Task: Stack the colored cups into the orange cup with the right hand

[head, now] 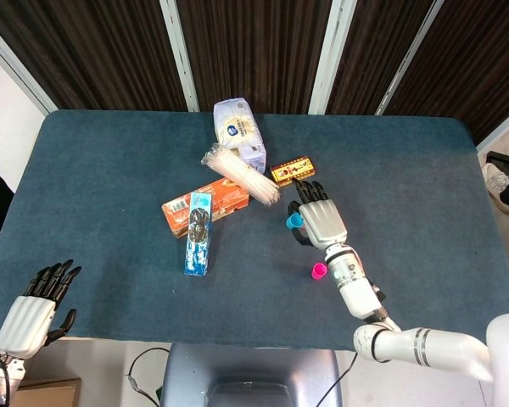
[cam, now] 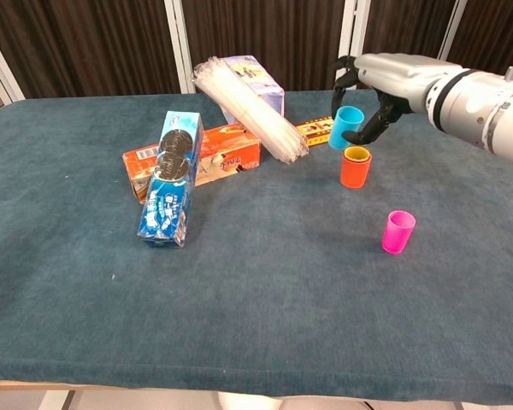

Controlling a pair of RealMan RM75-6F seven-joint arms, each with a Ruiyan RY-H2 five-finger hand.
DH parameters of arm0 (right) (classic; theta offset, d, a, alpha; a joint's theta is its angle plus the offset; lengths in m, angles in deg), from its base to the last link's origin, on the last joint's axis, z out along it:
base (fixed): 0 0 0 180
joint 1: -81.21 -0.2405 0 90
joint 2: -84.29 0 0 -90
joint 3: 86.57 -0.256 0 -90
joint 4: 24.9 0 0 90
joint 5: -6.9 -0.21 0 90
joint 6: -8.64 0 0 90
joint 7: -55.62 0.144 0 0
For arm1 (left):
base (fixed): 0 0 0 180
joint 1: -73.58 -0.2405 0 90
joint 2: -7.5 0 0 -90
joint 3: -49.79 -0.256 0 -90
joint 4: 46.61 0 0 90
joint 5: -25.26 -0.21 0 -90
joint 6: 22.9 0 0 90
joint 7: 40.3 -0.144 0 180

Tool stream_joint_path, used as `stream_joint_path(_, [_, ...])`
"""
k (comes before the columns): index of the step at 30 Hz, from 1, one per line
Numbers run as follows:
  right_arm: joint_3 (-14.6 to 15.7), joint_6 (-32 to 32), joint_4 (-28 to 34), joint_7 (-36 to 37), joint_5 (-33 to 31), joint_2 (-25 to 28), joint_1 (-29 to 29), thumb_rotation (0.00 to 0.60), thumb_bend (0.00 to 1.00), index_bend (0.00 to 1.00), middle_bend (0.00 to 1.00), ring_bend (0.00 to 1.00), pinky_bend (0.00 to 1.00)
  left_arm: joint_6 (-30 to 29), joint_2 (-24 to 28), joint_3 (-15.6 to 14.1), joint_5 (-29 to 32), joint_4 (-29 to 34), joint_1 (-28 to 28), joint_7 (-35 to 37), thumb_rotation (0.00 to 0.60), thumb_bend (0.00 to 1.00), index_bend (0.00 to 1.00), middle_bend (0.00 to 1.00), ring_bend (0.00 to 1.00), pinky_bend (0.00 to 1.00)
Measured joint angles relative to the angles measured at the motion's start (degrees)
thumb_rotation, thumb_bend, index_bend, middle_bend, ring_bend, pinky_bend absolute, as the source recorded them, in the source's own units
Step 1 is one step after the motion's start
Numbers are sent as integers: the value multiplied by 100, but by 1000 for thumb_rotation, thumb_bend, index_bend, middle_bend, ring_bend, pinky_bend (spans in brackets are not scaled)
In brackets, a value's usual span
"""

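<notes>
Your fingers (cam: 383,115) on the right hand (cam: 392,75) grasp the blue cup (cam: 345,127), tilted above and just left of the orange cup (cam: 355,166), upper right of centre in the chest view. Released crooked, the smooth tapered plastic could tip the orange cup. The pink cup (cam: 398,231) waits lower right. Your left hand (head: 36,306), lower left in the head view, holds nothing, fingers apart.

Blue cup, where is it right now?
The blue cup is held off the table in the right hand, tilted, just above and left of the orange cup in the chest view.
</notes>
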Motion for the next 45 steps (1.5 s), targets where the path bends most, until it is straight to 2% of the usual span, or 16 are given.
stream_joint_path(7, [-157, -44, -531, -389, -663, -113, -159, 600, 483, 622, 67, 0, 0, 4, -2, 7, 17, -4, 0, -3, 600, 458, 0, 0, 0, 103])
stream_joint_path(23, [-64, -451, -1398, -338, -762, -589, -319, 600, 483, 608, 67, 0, 0, 76, -26, 39, 105, -26, 29, -16, 600, 458, 0, 0, 0, 103])
stream_joint_path(26, [-64, -533, -1508, -307, -765, -654, -341, 600, 483, 517, 68, 0, 0, 67, -18, 28, 98, -27, 20, -8, 600, 458, 0, 0, 0, 103])
stream_joint_path(29, [-47, -628, -1492, -340, -873, -642, -343, 600, 483, 249, 38, 0, 0, 80, -19, 30, 106, -28, 25, -2, 600, 458, 0, 0, 0, 103])
stream_joint_path(30, [-37, -657, -1454, -372, -932, -616, -340, 600, 483, 144, 15, 0, 0, 79, -18, 32, 109, -29, 26, -1, 600, 458, 0, 0, 0, 103])
stream_joint_path(31, [-19, -679, -1375, -407, -998, -564, -332, 600, 483, 94, 5, 0, 0, 79, -16, 31, 110, -29, 25, 3, 600, 458, 0, 0, 0, 103])
stream_joint_path(34, [47, -650, -1045, -399, -938, -363, -254, 600, 483, 22, 0, 0, 0, 66, -3, 24, 102, -23, 19, 20, 600, 458, 0, 0, 0, 103])
stream_joint_path(38, [211, -504, -334, -166, -444, 72, 1, 600, 483, 36, 0, 0, 0, 52, 0, 13, 78, -10, 13, 19, 600, 458, 0, 0, 0, 102])
stream_joint_path(40, [339, -430, 89, 14, -94, 346, 168, 600, 483, 78, 0, 0, 0, 53, -5, 11, 74, -9, 13, 0, 600, 458, 0, 0, 0, 102])
stream_joint_path(43, [659, -263, 782, 336, 723, 849, 498, 600, 483, 116, 0, 0, 0, 61, -27, 7, 63, -6, 17, -39, 600, 457, 0, 0, 0, 103])
stream_joint_path(45, [871, -150, 1002, 468, 1220, 1085, 679, 600, 483, 149, 0, 0, 0, 54, -38, 7, 54, -4, 17, -54, 600, 458, 0, 0, 0, 102])
